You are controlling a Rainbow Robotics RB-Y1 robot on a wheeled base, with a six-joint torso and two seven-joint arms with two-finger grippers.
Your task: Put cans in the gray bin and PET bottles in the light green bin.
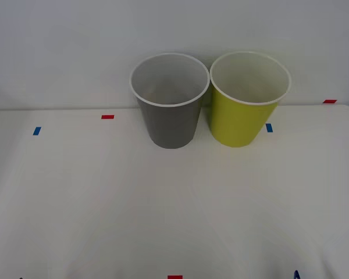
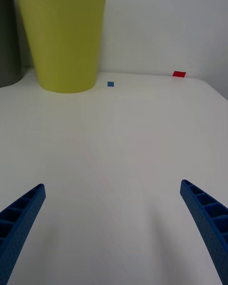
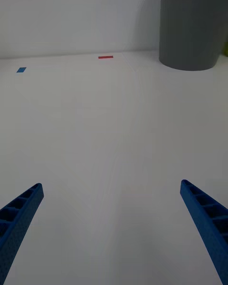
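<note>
Gray bin and light green bin stand upright, just beside each other, at the tabletop's far edge. Red and blue tape marks dot it. Left hand and right hand hover spread near the front edge, holding nothing

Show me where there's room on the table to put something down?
Almost everywhere: the wide white table in front of the gray bin and the light green bin is bare, out to the small tape marks. It is crowded only at the back, where the two bins stand nearly touching. Both grippers, left and right, are open over bare tabletop.
</note>
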